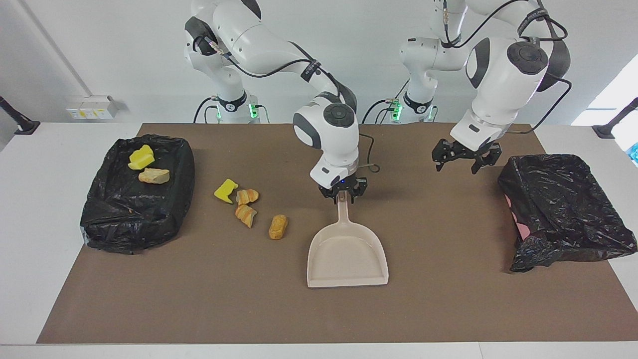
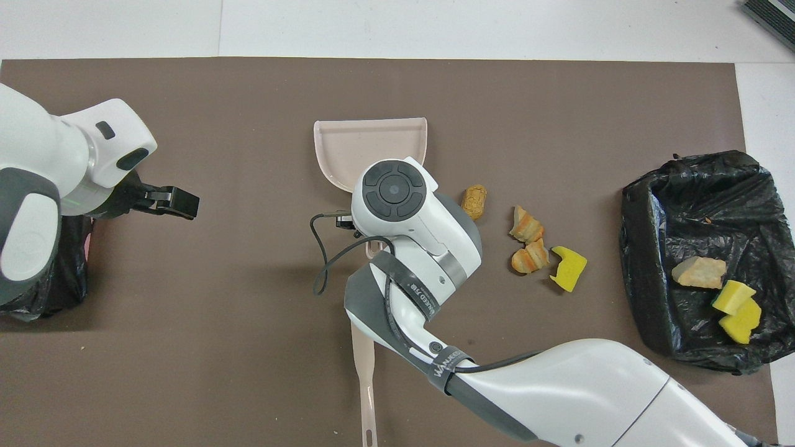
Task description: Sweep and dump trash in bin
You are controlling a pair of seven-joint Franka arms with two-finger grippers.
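Fingers of the right gripper are straddling the top of the dustpan handle; whether they are gripping it or parting, I cannot tell. Just toward the right arm's end from them, four trash pieces are lying on the mat, and past those a black-lined bin is holding more. Over bare mat near the other bin, the left gripper is hanging with fingers spread.

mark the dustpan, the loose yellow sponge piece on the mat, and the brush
dustpan (image 1: 347,259), facing view, bare floor of the pan
yellow sponge piece (image 1: 226,191), facing view, middle of its top face
brush (image 2: 365,372), overhead view, middle of its visible handle
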